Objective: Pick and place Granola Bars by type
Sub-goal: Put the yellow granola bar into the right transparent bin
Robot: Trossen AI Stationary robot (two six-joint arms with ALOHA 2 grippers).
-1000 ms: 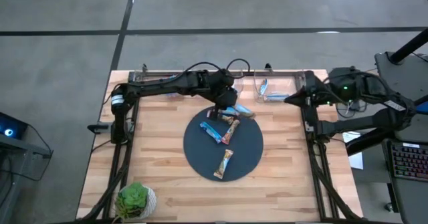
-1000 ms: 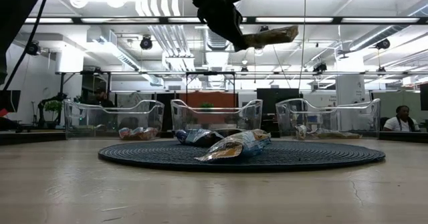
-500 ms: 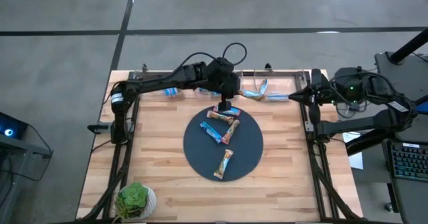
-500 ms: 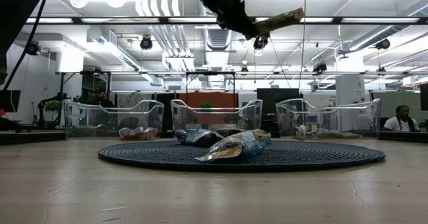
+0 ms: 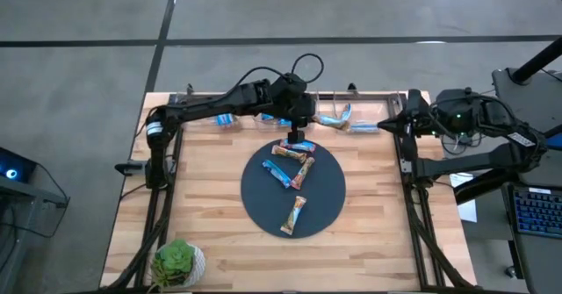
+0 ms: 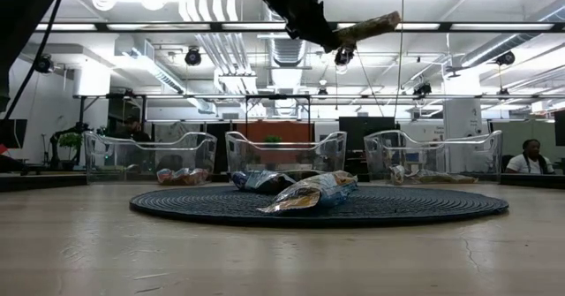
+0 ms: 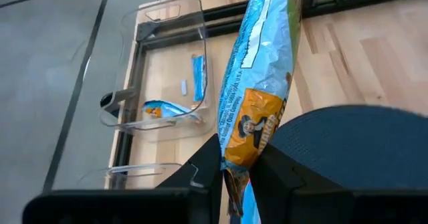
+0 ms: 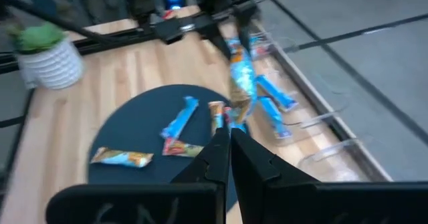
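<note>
The left tool hangs above the far edge of the round, ribbed dark mat, its two dark fingers pinched on one end of a crinkly, shiny granola bar whose light blue wrapper carries an orange-brown patch; the bar juts out past the fingers, well clear of the pale wooden plank tabletop. In the low view the same bar shows tan and slightly tilted, high over the mat. Five more wrapped bars lie on the mat, four clustered near its far side and one apart toward the near side. Along the far edge of the tabletop stand clear plastic bins with rounded corners, some holding blue-wrapped bars. The right tool waits over the right side of the tabletop, its fingers pressed together on nothing. A small green plant in a white ribbed pot sits at the near left corner.
</note>
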